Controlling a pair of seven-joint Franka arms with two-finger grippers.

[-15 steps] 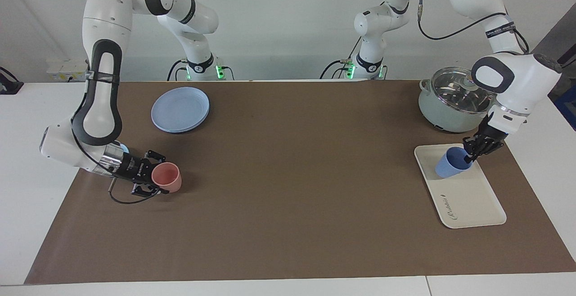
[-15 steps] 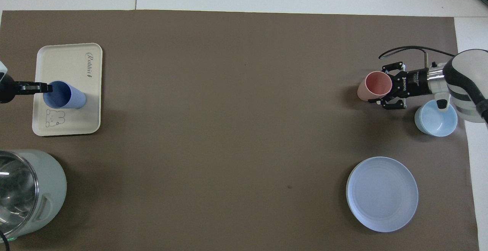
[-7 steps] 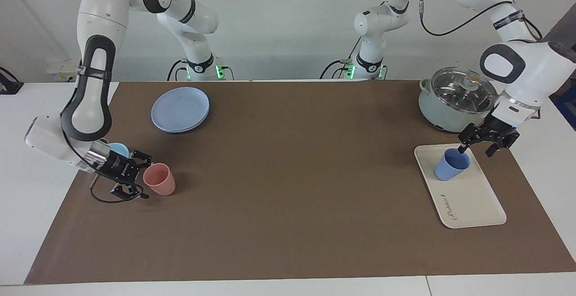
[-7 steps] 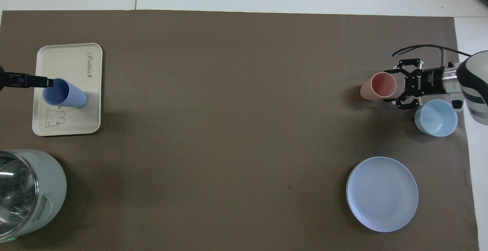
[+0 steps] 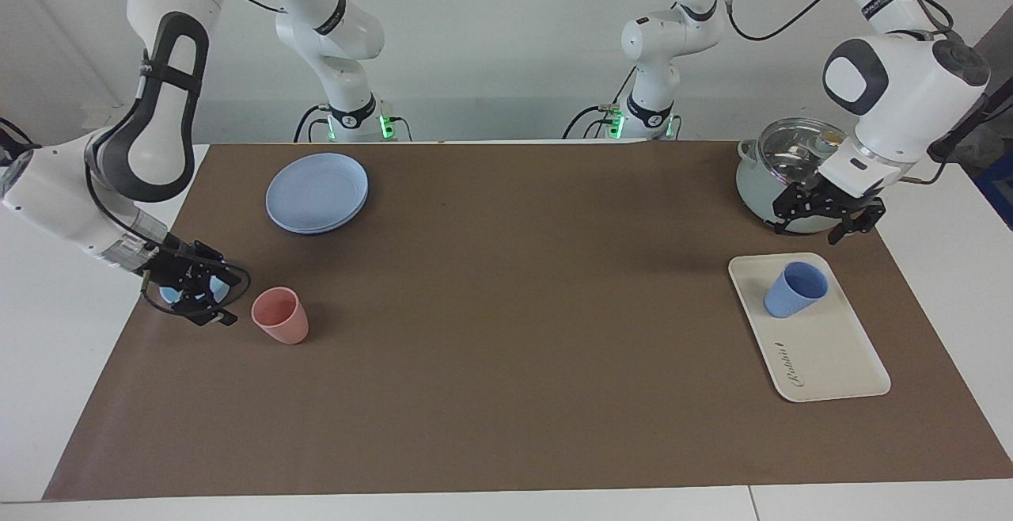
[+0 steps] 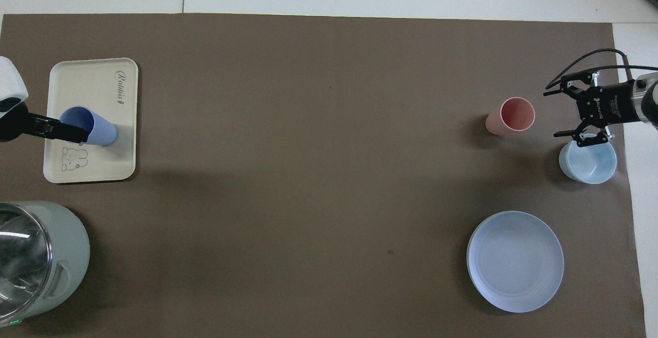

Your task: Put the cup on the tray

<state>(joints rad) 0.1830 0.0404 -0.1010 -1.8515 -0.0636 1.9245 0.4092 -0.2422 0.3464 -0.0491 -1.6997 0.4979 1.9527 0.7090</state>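
Observation:
The periwinkle-blue cup stands upright on the cream tray, toward the end of the tray nearer the robots. In the overhead view the cup sits between the bear drawing and the "Rabbit" lettering of the tray. My left gripper is open and empty, raised above the tray, clear of the cup. In the overhead view it overlaps the cup's rim. My right gripper is open and empty, low over the table beside the pink cup.
A grey-green pot with a glass lid stands beside the tray, nearer the robots. A light-blue bowl sits under the right wrist. A round blue plate lies nearer the robots than the pink cup.
My left gripper let go of the blue cup and rose away toward the pot. My right gripper opened, released the pink cup and drew back; the pink cup now stands upright.

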